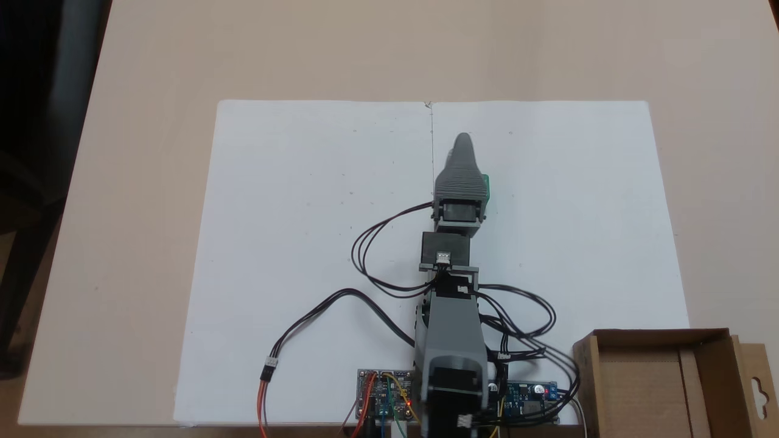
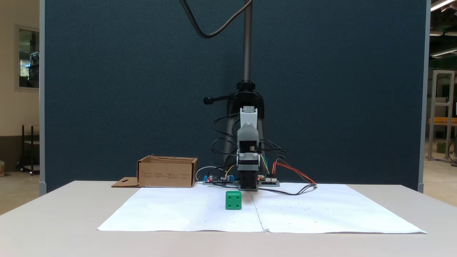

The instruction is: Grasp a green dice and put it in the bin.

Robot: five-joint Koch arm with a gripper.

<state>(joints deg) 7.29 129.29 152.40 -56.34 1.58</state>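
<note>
- In the front-facing fixed view the bin (image 2: pixel 167 172), a shallow brown cardboard box, stands at the left on the worktop (image 2: pixel 53 221), just off the corner of the white paper sheet (image 2: pixel 178 214). Nothing green can be made out in it.
- The green dice (image 2: pixel 233 200) rests on the paper near its centre seam, well apart from the bin. In the top-down fixed view only a green edge (image 1: pixel 485 185) shows, beside the gripper body.
- The gripper (image 1: pixel 464 141) is stretched forward over the paper, directly above or just beside the dice. The jaws lie one behind the other in both fixed views, so whether they stand open or closed cannot be told.
- Judgement: the step in hand is the approach; the dice appears not yet lifted.
- Judgement: the next move calls for the jaws to straddle the cube squarely, close on opposite faces, lift clear, then carry it to the bin (image 1: pixel 654 371).
</note>
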